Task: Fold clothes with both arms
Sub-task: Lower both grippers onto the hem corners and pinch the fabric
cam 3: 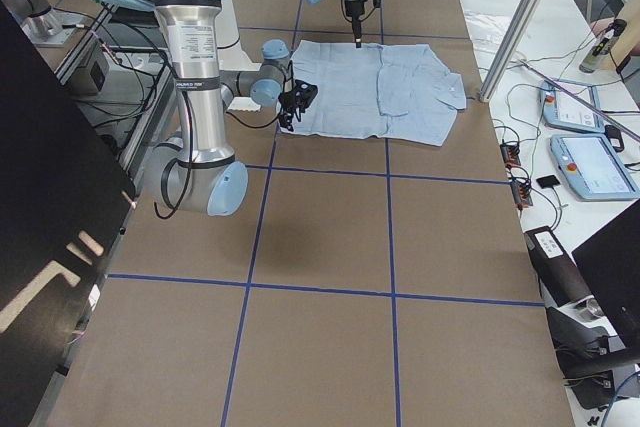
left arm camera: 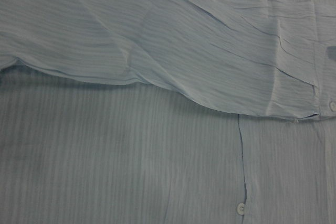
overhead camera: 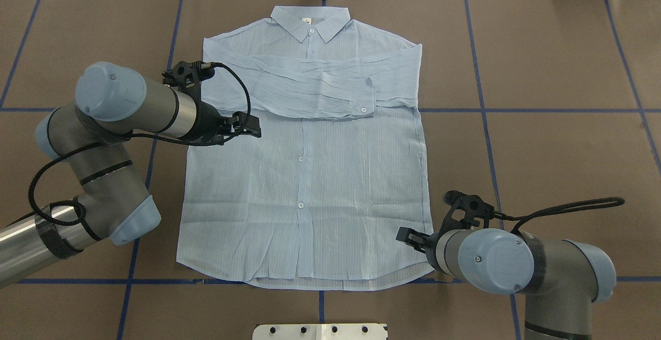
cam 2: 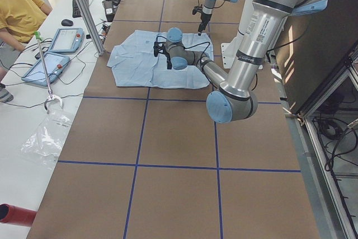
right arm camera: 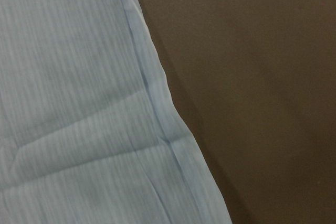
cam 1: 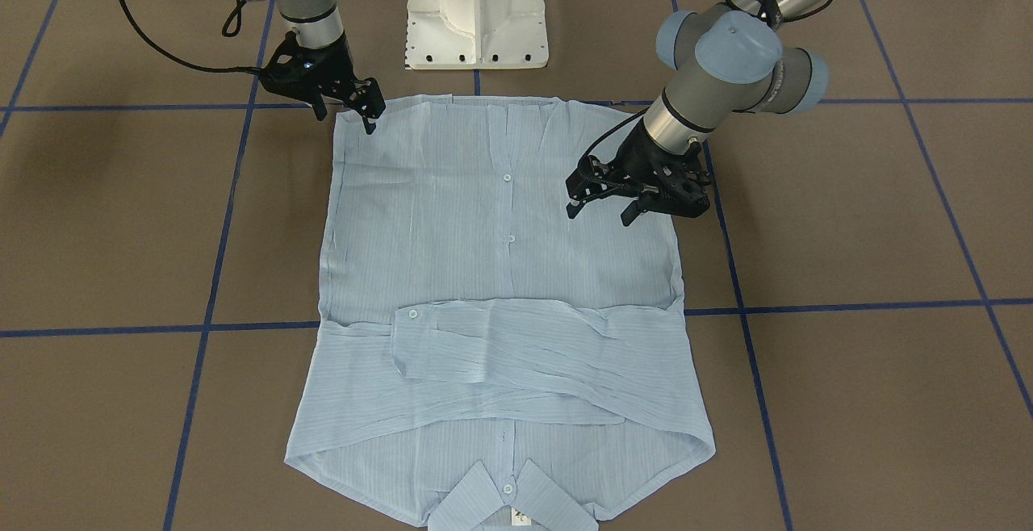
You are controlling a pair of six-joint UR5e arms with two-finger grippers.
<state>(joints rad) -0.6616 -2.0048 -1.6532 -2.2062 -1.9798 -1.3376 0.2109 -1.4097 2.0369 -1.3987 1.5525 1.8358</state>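
Observation:
The light blue striped shirt (overhead camera: 310, 174) lies flat, buttoned front up, collar at the far edge, with both sleeves (cam 1: 516, 345) folded across its chest. My left gripper (cam 1: 600, 211) hovers open just above the shirt's body near its left side seam, a little on the hem side of the folded sleeves; it also shows in the overhead view (overhead camera: 257, 127). My right gripper (cam 1: 347, 119) stands open over the hem corner nearest my base, on my right (overhead camera: 404, 236). Neither holds cloth. The left wrist view shows the folded sleeve and placket (left arm camera: 157, 156); the right wrist view shows the shirt's side edge (right arm camera: 79, 103) on brown table.
The white pedestal base (cam 1: 476, 10) stands just behind the hem. Blue tape lines (overhead camera: 485, 123) grid the brown table. Beyond the table's far edge are a seated person in yellow (cam 2: 19, 9), tablets (cam 2: 67, 40) and a metal post (cam 2: 84, 9).

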